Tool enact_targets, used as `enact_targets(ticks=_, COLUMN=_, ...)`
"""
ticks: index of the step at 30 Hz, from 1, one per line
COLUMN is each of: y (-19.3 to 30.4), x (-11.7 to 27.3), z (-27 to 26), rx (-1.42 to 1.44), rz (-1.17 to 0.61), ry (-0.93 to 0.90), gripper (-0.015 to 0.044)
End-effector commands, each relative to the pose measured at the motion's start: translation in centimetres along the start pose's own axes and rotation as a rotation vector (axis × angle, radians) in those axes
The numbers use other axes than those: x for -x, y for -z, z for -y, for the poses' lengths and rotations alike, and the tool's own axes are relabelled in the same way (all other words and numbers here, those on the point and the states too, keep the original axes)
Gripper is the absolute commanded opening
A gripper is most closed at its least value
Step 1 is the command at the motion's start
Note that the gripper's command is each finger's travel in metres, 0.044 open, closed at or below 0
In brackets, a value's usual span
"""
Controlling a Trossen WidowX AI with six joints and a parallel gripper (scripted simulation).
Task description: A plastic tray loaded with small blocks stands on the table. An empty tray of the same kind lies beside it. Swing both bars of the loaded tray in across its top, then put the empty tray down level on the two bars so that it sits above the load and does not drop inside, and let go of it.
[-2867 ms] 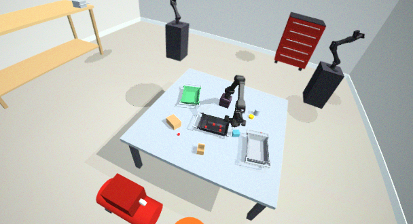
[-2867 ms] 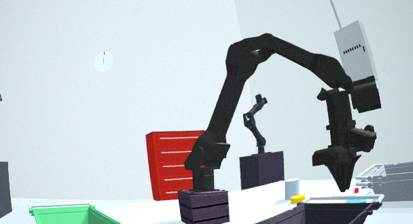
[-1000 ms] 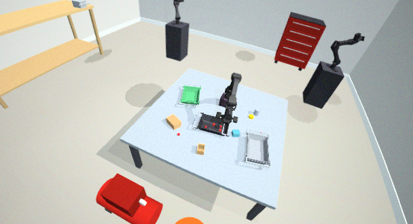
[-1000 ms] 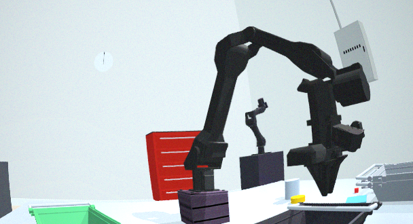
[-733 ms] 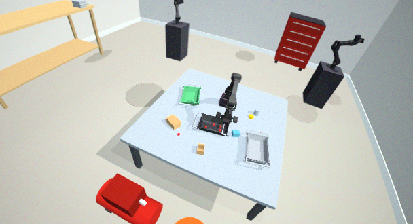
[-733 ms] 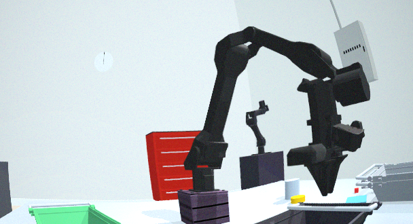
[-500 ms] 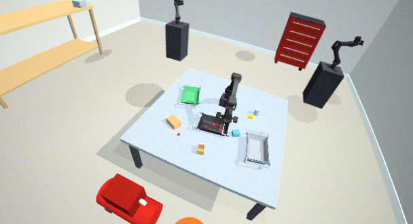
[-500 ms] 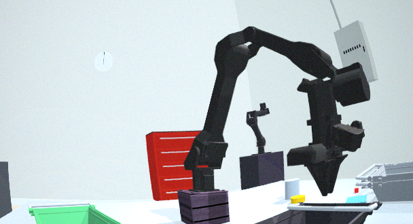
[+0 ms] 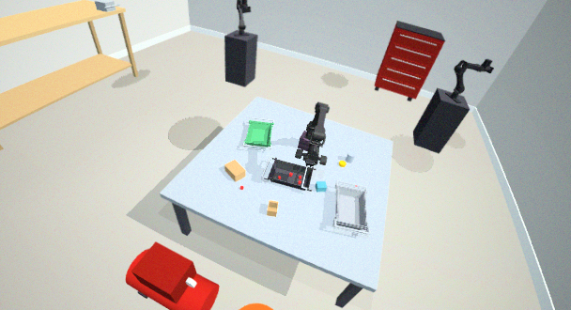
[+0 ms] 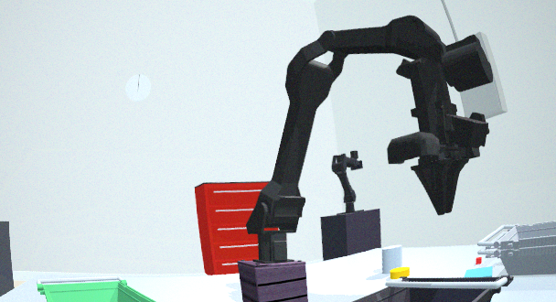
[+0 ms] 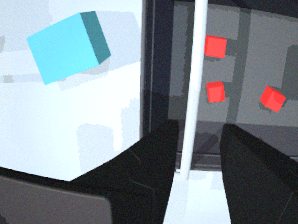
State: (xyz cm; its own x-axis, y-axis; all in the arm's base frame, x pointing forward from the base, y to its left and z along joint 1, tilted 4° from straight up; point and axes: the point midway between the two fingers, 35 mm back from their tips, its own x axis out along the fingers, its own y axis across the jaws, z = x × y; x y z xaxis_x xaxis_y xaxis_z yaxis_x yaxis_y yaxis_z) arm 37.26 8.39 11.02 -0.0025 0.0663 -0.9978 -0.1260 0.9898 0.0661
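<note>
The black tray (image 9: 283,165) (image 10: 457,295) (image 11: 155,75) stands on the table with several red blocks (image 9: 290,174) (image 11: 216,46) inside. Its right wire bar (image 10: 439,285) (image 11: 194,90) lies in across the top near the right end. Its left bar (image 9: 266,170) is swung out over the left end. My gripper (image 9: 310,163) (image 10: 443,213) (image 11: 199,133) is narrowly open and empty, pointing down well above the right bar, which shows below the gap between the fingers. A grey tray (image 9: 364,209) (image 10: 530,247) lies empty to the right. A green tray (image 9: 258,133) (image 10: 87,295) also lies empty, at the back left.
A cyan block (image 9: 321,186) (image 10: 479,272) (image 11: 60,47) lies between the black and grey trays. A yellow disc (image 9: 342,163) (image 10: 400,273) and a grey cylinder (image 9: 349,158) (image 10: 392,259) are behind it. Wooden blocks (image 9: 235,170) (image 9: 272,209) and a loose red block (image 9: 241,188) lie in front and left.
</note>
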Motion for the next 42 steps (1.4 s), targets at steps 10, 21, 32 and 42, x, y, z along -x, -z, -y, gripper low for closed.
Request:
enact_targets(ticks=10, y=-1.5, x=2.1, z=5.5, rx=0.022, rz=0.031, ry=0.001, gripper=0.0085)
enact_targets(ticks=21, y=-1.4, x=-3.2, z=19.1, rx=-0.037, rz=0.028, ry=0.03, gripper=0.0085)
enact_targets(ticks=32, y=0.9, x=-6.6, z=26.6, rx=0.005, rz=0.013, ry=0.016, gripper=0.0085)
enact_targets(ticks=42, y=0.8, x=-9.0, z=26.7, rx=0.005, rz=0.013, ry=0.016, gripper=0.0085)
